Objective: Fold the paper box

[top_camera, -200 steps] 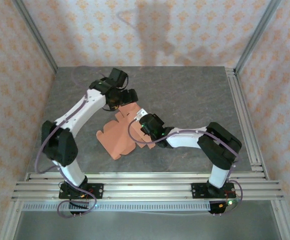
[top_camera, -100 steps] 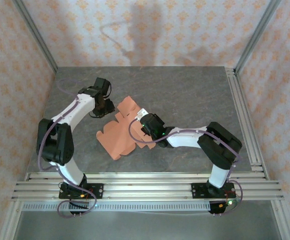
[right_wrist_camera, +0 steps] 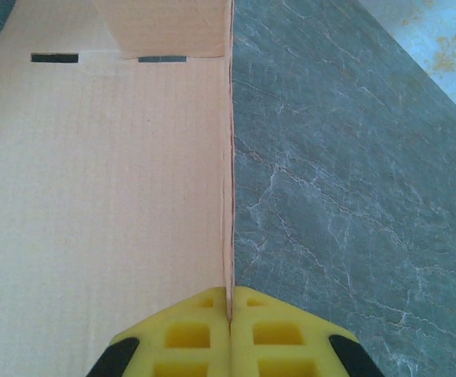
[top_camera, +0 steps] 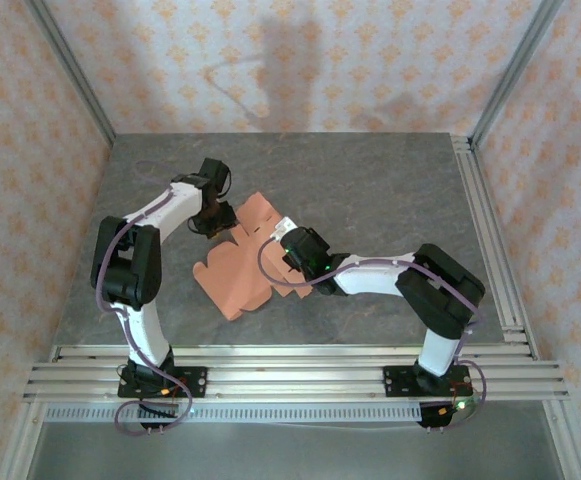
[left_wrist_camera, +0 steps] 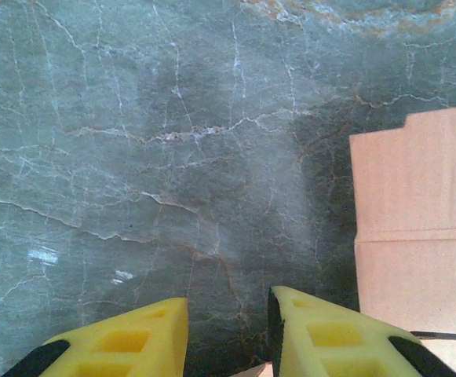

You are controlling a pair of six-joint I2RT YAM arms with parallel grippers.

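The paper box (top_camera: 238,262) is a salmon-orange notched cutout lying mostly flat in the middle of the grey table. My right gripper (top_camera: 286,236) is at its right side, shut on a thin upright edge of the card (right_wrist_camera: 230,236). The pale inner face of the box (right_wrist_camera: 94,173), with two dark slots, spreads to the left of that gripper (right_wrist_camera: 229,302). My left gripper (top_camera: 213,212) hovers just left of the far flap (top_camera: 260,212). Its yellow fingers (left_wrist_camera: 314,330) stand a little apart over bare table. The flap (left_wrist_camera: 416,236) lies to the right of that gripper (left_wrist_camera: 229,308).
The grey marbled table (top_camera: 370,180) has free room at the back and right. Aluminium rails (top_camera: 290,365) run along the near edge and a rail (top_camera: 490,230) runs down the right side. Patterned walls close in the back and sides.
My left gripper has pulled back leftward off the far flap and narrowed its jaws. The right gripper and the box have stayed put.
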